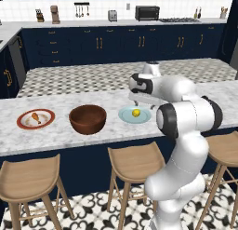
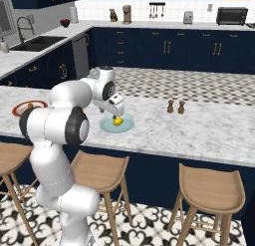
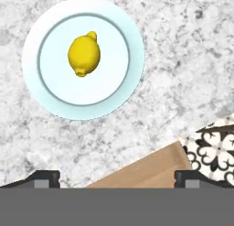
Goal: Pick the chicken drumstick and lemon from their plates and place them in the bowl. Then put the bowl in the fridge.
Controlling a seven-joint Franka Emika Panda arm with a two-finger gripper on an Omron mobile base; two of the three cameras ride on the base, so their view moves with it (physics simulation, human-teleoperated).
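Note:
The lemon (image 1: 136, 112) (image 2: 118, 121) (image 3: 84, 59) lies in the middle of the pale blue plate (image 1: 125, 116) (image 2: 128, 124) (image 3: 109, 85) on the marble island. My gripper (image 1: 136, 104) (image 2: 117, 113) (image 3: 118, 179) hangs open above that plate, pointing down, with nothing between its fingertips (image 3: 45, 178). From the hand, the lemon sits up and to the left of centre. Left of the plate stands the dark wooden bowl (image 1: 88, 118). Further left the drumstick (image 1: 35, 117) rests on the white red-rimmed plate (image 1: 23, 123) (image 2: 20, 109). The fridge is out of view.
Wooden stools (image 1: 135, 161) (image 2: 211, 187) (image 3: 146, 170) line the island's near edge. A pair of small brown shakers (image 2: 176, 107) stands right of the blue plate. Navy cabinets and a sink counter (image 2: 35, 43) lie beyond the island.

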